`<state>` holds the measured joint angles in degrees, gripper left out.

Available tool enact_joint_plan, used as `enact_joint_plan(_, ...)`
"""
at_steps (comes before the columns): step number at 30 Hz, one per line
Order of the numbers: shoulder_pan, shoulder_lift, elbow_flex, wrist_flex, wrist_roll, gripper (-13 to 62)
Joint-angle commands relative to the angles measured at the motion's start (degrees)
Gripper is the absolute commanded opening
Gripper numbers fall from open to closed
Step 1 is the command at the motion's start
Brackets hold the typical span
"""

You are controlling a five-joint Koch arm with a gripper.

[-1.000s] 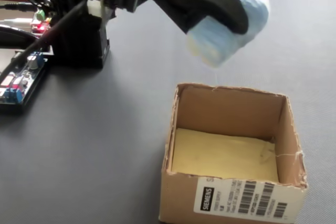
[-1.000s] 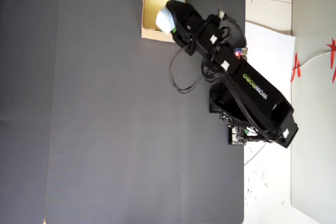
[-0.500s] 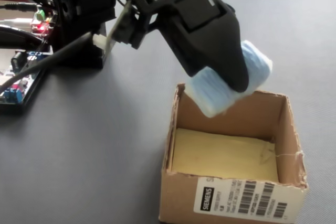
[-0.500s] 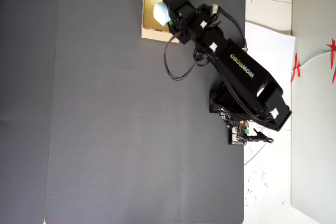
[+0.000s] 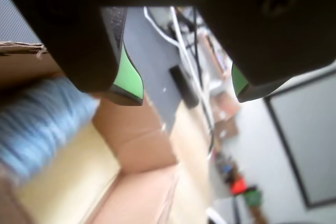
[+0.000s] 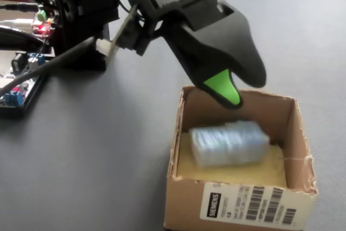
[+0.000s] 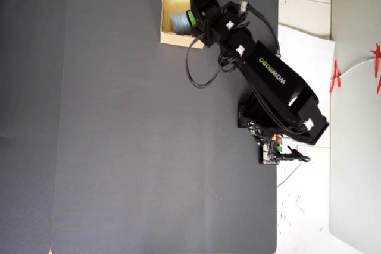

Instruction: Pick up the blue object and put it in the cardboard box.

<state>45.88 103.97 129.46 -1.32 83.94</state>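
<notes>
The blue object lies on the floor of the cardboard box, a pale ribbed bundle that looks blurred. In the wrist view the blue object sits at the left inside the box, below and beside the left jaw. My gripper is open, its green-padded jaws wide apart with nothing between them. In the fixed view the gripper hangs just above the box's back wall. From overhead, the gripper is over the box, next to the blue object.
The box stands on a dark grey mat at its far edge in the overhead view. The arm's base with a circuit board and cables stands at the mat's right edge. Pale floor lies beyond.
</notes>
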Motion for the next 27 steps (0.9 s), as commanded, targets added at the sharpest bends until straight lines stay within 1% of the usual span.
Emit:
enact_joint_plan(1, -2.37, 3.60, -0.79, -10.72, 5.71, 33.7)
enact_joint_plan(4, -5.89, 6.24, 2.46, -15.91, 8.00, 33.7)
enact_joint_plan(9, -15.12, 12.48, 11.87, -25.58, 12.57, 33.7)
enact_joint_plan(12, -21.97, 16.52, 17.05, -26.54, 12.57, 33.7)
enact_joint_plan(22, -41.04, 23.20, 29.36, -28.74, 12.66, 34.1)
enact_joint_plan(25, -45.26, 26.63, 35.68, -28.74, 12.74, 34.1)
enact_joint_plan(27, -45.79, 27.95, 40.78, -28.83, 12.74, 34.1)
